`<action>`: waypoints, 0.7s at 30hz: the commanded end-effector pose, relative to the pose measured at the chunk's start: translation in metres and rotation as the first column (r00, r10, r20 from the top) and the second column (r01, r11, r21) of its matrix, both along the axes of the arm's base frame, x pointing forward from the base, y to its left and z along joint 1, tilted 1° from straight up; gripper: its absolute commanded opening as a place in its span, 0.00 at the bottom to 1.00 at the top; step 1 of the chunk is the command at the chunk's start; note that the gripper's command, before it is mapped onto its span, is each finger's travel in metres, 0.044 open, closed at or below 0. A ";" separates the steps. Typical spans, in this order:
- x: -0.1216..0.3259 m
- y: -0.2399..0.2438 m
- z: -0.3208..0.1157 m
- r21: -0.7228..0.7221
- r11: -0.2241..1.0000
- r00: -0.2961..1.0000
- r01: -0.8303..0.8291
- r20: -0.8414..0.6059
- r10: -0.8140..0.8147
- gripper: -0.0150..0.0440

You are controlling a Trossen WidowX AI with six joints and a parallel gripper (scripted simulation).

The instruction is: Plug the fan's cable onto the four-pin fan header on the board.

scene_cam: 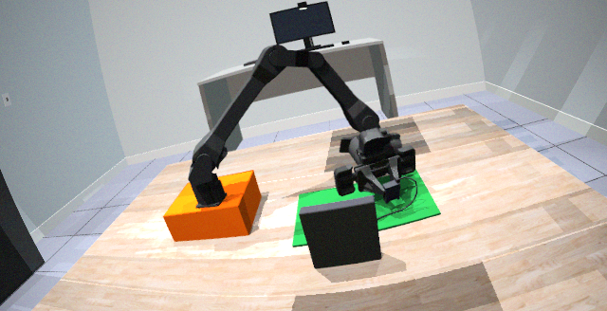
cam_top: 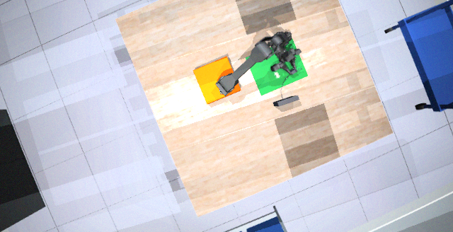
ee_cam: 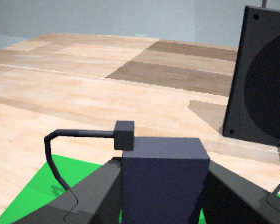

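Observation:
My gripper [cam_top: 292,71] [scene_cam: 392,189] [ee_cam: 160,168] is shut on the cable's plug [ee_cam: 165,172], a dark block between the fingers in the wrist view. A small dark block sits at the plug's upper left corner, and the thin black cable [ee_cam: 86,133] [scene_cam: 416,193] leaves it to the left and bends down. The gripper is low over the green board [cam_top: 263,88] [scene_cam: 429,209] [ee_cam: 43,187]. The fan [cam_top: 286,100] [scene_cam: 341,235] [ee_cam: 238,75] stands upright beside the board. The four-pin header cannot be made out, and the plug's underside is hidden.
The arm's base stands on an orange block [cam_top: 209,80] [scene_cam: 209,228] to the left of the board. The wooden table [cam_top: 226,136] [scene_cam: 190,273] [ee_cam: 21,100] carries everything. A desk with a monitor [scene_cam: 303,23] stands behind the table, and a blue cart [cam_top: 429,48] stands off its right side.

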State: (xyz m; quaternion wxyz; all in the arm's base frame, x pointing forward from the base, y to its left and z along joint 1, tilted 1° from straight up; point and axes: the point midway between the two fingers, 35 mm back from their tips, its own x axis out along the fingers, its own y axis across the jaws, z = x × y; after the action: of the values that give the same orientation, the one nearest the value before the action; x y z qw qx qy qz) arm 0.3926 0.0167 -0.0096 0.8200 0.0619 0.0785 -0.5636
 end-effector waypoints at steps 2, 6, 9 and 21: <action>0.000 -0.001 -0.004 -0.008 1.000 1.000 -0.003 -0.003 0.003 0.25; 0.000 -0.001 -0.008 -0.008 1.000 1.000 -0.003 -0.003 0.003 0.25; 0.000 -0.001 -0.010 -0.008 1.000 1.000 -0.003 -0.003 0.003 0.25; 0.000 -0.001 -0.021 -0.008 1.000 1.000 -0.003 -0.003 0.003 0.25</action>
State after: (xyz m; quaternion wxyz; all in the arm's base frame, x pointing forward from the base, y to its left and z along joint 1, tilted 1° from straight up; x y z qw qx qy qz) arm 0.3923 0.0160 -0.0287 0.8200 0.0605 0.0791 -0.5636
